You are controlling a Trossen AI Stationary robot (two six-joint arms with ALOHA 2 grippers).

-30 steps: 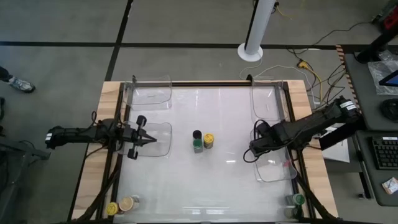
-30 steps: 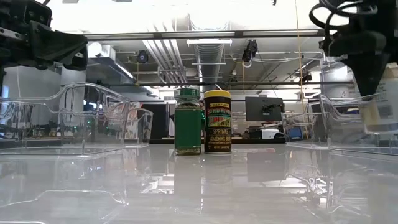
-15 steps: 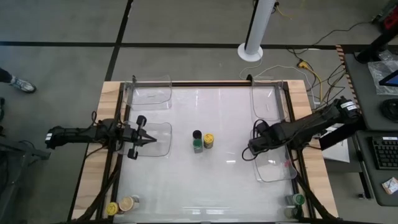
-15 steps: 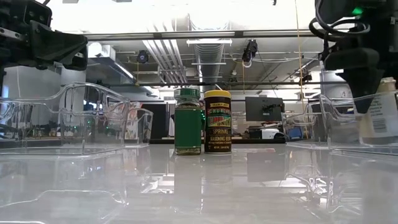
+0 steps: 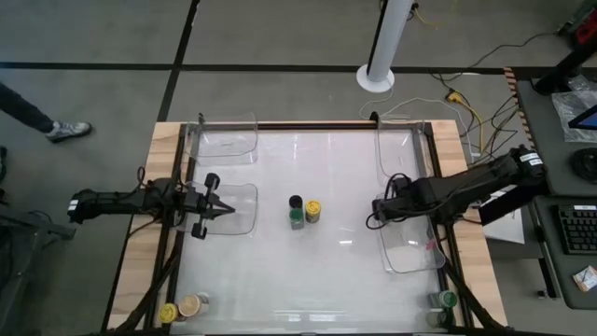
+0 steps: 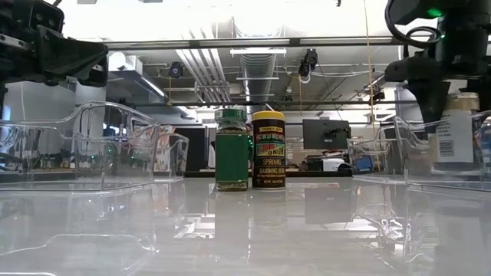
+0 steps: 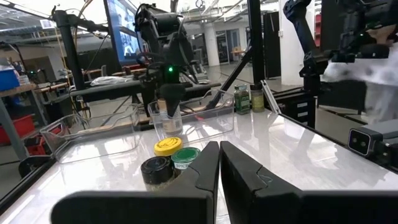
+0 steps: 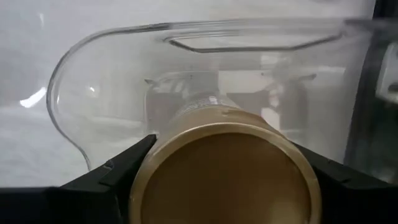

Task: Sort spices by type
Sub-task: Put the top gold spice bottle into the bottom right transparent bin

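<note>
My right gripper (image 5: 379,210) is shut on a tan-lidded spice jar (image 6: 454,138) inside the near right clear tray (image 5: 410,250). My left gripper (image 5: 224,212) is shut and holds nothing; it hovers over the near left tray (image 5: 241,207). Three jars stand on their bases at the table's middle, lidded black (image 5: 296,201), green (image 5: 297,218) and yellow (image 5: 313,208). The left wrist view shows the same yellow (image 7: 166,146), green (image 7: 184,157) and black (image 7: 155,168) lids past my shut left fingers (image 7: 219,168). My right gripper pinches the jar at its lid end (image 8: 227,177) between the two fingers (image 8: 115,177), one on either side. It comes from above, pointing down. The jar stands upright below the gripper inside the tray; whether its base rests on the tray floor I cannot tell.
Two more clear trays sit at the far left (image 5: 229,135) and far right (image 5: 401,149). A yellow-lidded jar (image 5: 168,313) and a tan-lidded one (image 5: 191,304) stand at the near left corner, and green-lidded jars (image 5: 448,301) at the near right corner. A person's leg (image 5: 37,117) passes beyond the table.
My right gripper has shifted a little toward the table's far edge with the jar. The jar, tilted half a second ago, now stands upright in the tray. The left arm has kept still.
</note>
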